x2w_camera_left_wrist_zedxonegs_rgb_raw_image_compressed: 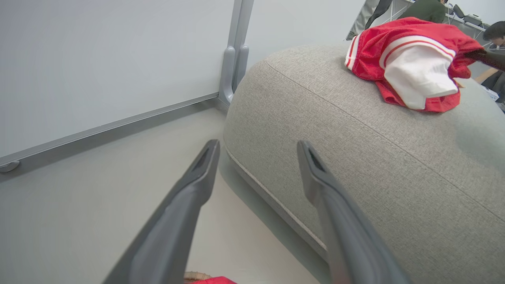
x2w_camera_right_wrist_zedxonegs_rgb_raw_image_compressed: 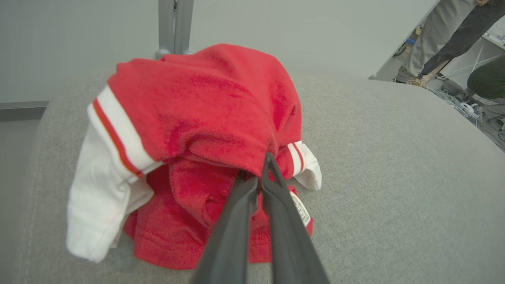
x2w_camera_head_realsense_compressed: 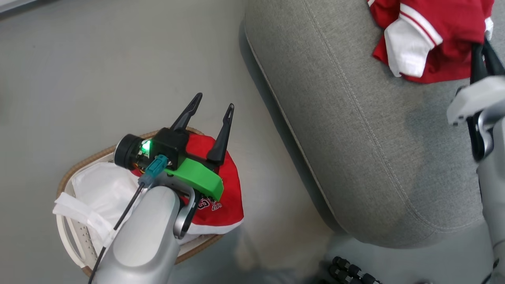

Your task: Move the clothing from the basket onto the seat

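A matte red striped garment (x2w_camera_head_realsense_compressed: 434, 35), with a white panel and white-and-red stripe trim, sits at the far right edge of a flecked grey fabric seat (x2w_camera_head_realsense_compressed: 355, 138) with paler seam stitching. A red lettered garment (x2w_camera_head_realsense_compressed: 229, 185), printed in white with a white hem band, covers the right side of a white basket (x2w_camera_head_realsense_compressed: 77, 240) with a brown woven rim and white lining (x2w_camera_head_realsense_compressed: 102, 185). The left gripper (x2w_camera_head_realsense_compressed: 214, 100) has black fingers, a bright green housing and 1 green light. The floor (x2w_camera_head_realsense_compressed: 79, 59) is pale grey.
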### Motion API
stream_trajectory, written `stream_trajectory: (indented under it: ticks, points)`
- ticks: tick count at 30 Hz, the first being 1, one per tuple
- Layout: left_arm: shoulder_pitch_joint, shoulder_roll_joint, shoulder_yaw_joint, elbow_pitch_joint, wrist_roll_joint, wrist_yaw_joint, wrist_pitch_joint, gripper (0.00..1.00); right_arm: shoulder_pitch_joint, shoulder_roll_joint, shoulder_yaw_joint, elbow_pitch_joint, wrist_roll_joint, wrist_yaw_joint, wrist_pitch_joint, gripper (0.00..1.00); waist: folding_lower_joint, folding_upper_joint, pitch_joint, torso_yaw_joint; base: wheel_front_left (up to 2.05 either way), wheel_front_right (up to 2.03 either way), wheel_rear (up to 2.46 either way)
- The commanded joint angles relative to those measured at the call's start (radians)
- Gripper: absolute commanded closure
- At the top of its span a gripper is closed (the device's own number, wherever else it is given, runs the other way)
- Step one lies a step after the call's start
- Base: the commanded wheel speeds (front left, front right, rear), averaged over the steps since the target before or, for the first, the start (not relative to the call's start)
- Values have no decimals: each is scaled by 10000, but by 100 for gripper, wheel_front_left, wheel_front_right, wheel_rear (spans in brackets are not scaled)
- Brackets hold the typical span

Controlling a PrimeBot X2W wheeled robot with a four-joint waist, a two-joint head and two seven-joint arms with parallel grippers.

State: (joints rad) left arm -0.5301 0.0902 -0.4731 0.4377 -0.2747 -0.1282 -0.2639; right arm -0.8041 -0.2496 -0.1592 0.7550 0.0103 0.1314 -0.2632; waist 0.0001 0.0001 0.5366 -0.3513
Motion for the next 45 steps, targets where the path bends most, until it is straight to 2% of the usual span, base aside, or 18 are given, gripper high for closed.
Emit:
stream_trajectory:
  ticks: [1,11,17,25,35,45]
  points:
    - [181,-26,65,52,-72,-38,-10,0,399,38,-175,7,-48,-14,-24,0,-1,-1,-316,-47,0,0,0]
    - [1046,-278,820,211,-176,-34,-8,0,2798,324,-1001,-1038,272,-14,-24,0,-1,-1,-1695,91,0,0,0]
    - [1769,-346,1598,135,-84,40,-10,0,3685,698,-567,-2233,481,-14,-23,0,-1,-1,-2430,435,0,0,0]
    - [2729,-378,2677,-7,139,321,-8,0,4309,1307,422,-3423,967,-14,-24,0,-1,-1,-3313,1338,0,0,0]
    - [3408,-385,3572,154,25,658,-8,0,4724,1780,1343,-3621,1145,-14,-24,0,-1,-1,-3952,2437,0,0,0]
    - [4056,-383,4216,297,85,674,-9,0,5244,1928,1706,-3336,1159,-14,-24,0,-1,-1,-4456,3256,0,0,0]
